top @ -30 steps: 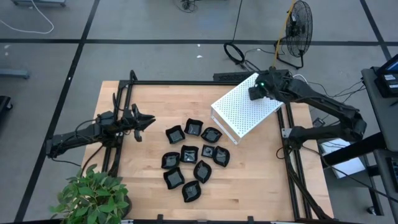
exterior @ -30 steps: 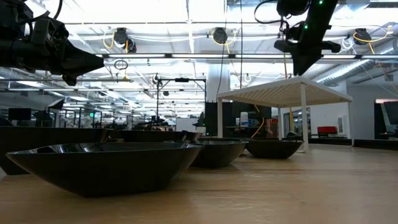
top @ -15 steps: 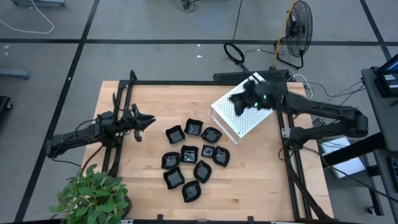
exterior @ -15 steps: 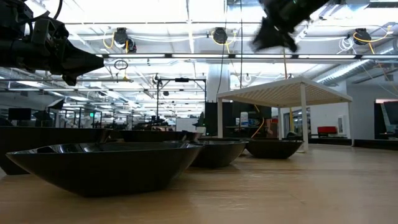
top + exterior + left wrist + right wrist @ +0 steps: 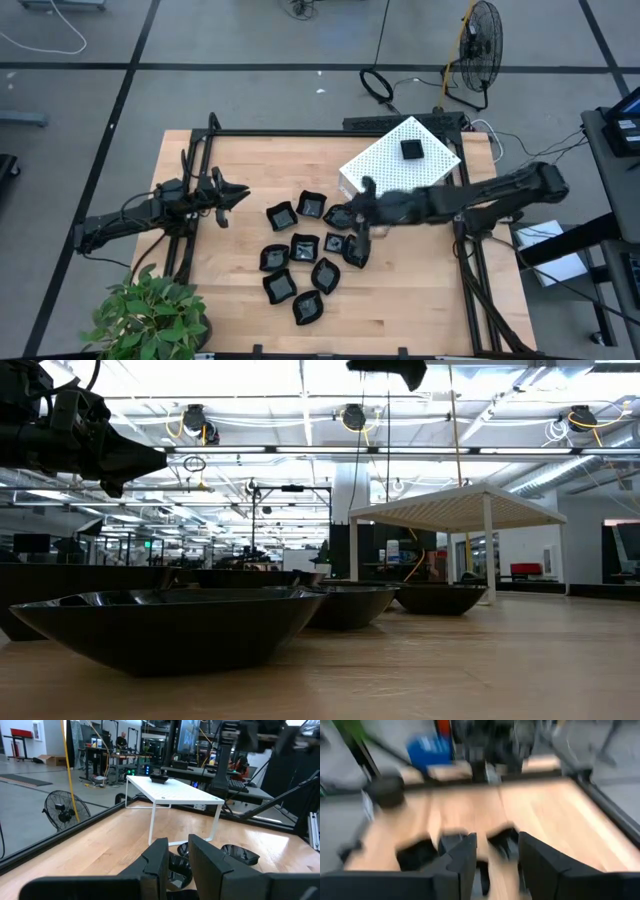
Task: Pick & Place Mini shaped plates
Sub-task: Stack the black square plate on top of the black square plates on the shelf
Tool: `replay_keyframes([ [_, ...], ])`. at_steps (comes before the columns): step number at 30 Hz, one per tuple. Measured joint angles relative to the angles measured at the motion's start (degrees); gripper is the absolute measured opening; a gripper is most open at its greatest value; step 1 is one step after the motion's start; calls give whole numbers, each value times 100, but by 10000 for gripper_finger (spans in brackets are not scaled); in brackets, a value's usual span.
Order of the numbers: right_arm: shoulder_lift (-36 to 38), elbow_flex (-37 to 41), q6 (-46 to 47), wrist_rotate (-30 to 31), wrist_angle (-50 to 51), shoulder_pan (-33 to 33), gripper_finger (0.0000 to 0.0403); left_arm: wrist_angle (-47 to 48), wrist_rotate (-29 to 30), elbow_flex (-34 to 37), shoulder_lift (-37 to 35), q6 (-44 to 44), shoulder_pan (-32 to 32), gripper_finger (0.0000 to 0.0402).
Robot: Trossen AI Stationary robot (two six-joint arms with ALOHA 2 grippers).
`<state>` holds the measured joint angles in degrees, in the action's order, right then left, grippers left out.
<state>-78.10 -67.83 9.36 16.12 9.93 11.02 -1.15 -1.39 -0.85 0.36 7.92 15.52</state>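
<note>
**One plate up on the box, right arm over the pile**

High view first. The white perforated box point(image 5: 400, 170) sits toward 1 o'clock on the wooden table point(image 5: 230, 290), and one small black plate point(image 5: 412, 150) rests on top of it, near its far corner. The rest of the mini shaped plates point(image 5: 305, 248) are clustered around the table's middle, running toward 6 o'clock – glossy black, some square, some leaf-like, most touching or just beside a neighbour. The right gripper point(image 5: 361, 222) reaches in from 3 o'clock and hovers over the cluster's 3 o'clock edge, blurred here. The left gripper point(image 5: 240, 192) waits out at 9 o'clock, well apart from the plates. A potted plant point(image 5: 150, 315) sits at the 7 o'clock corner.

Low view: a big dark plate point(image 5: 175, 625) fills the foreground, more behind it, and the box point(image 5: 455, 510) stands on its legs behind them. The left gripper point(image 5: 150, 460) hangs high up, nothing in it.

Left wrist view: its fingers point(image 5: 160, 862) stand narrow with a slim gap, empty – the box point(image 5: 175, 795) ahead with the plate point(image 5: 160, 778) on top.

Right wrist view: heavily blurred, but the fingers point(image 5: 465, 857) are clearly parted with nothing between them, dark plates point(image 5: 417, 855) below.
</note>
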Motion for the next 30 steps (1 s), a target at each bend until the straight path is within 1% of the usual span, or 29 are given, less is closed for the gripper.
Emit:
replay_keyframes([
  [1,-268,-283,84,120,411,79,140,0,0,0,1,0,0,77],
  [3,-778,-767,230,170,1038,184,141,0,0,-1,0,0,-1,76],
  [5,-1231,-1018,336,179,1484,237,141,0,0,0,1,1,-1,77],
  [8,-1769,-1107,344,175,1708,263,141,0,0,-1,2,0,0,77],
  [13,-2357,-1109,363,178,2150,197,141,0,0,-1,2,0,-1,77],
  [18,-2681,-1109,535,154,2384,79,141,0,0,-1,0,1,1,76],
  [20,-2731,-1105,606,-24,2424,16,141,0,0,-1,2,0,1,77],
  [26,-2781,-835,714,-612,2085,-128,141,0,0,-1,0,1,0,76],
  [30,-2779,-583,713,-743,1723,-135,141,0,0,1,2,2,-1,76],
])
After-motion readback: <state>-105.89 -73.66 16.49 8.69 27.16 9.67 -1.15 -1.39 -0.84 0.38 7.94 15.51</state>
